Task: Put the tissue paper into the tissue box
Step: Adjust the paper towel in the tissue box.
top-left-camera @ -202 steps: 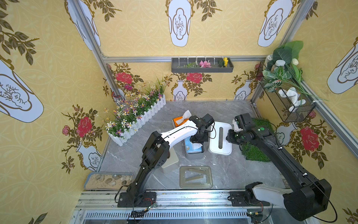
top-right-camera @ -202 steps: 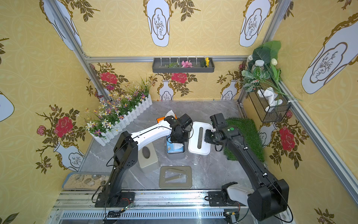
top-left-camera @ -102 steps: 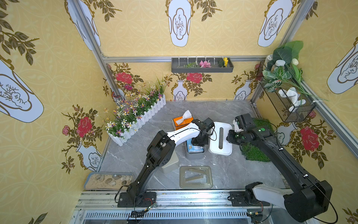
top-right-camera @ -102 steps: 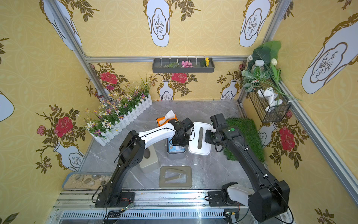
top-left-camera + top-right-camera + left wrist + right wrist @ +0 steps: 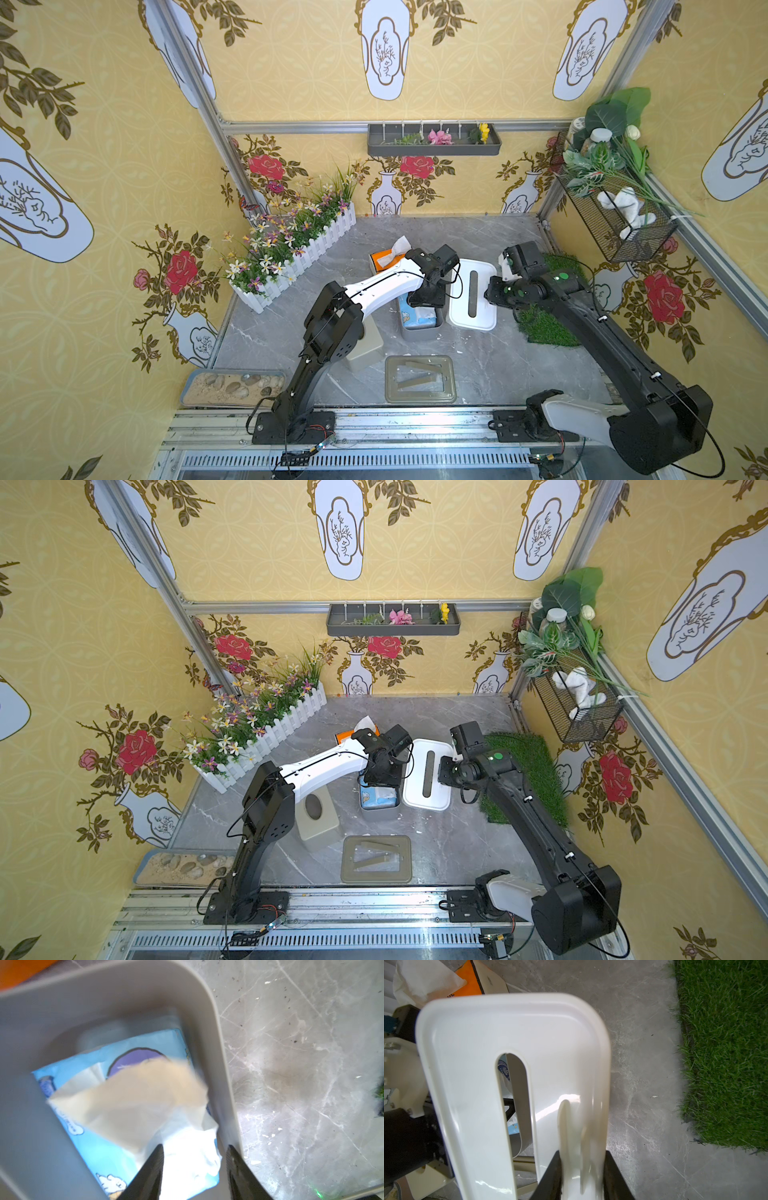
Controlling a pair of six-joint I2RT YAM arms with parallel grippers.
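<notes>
Left arm: reaches forward from base, elbow raised, white forearm angled toward centre, wrist bent down. My left gripper points downward, fingers parted, nothing pinched between them. Right arm: stretched long, forward and inward, wrist turned toward left arm. My right gripper clamped on rim of white lid.

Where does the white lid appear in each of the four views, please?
Top view: lid at centre, right of the box.
Top view: lid likewise at centre.
Left wrist: not in it.
Right wrist: lid fills the middle, in the right gripper.
Shared landmark: the blue pack, seen through the lid's slot from the right wrist.
</notes>
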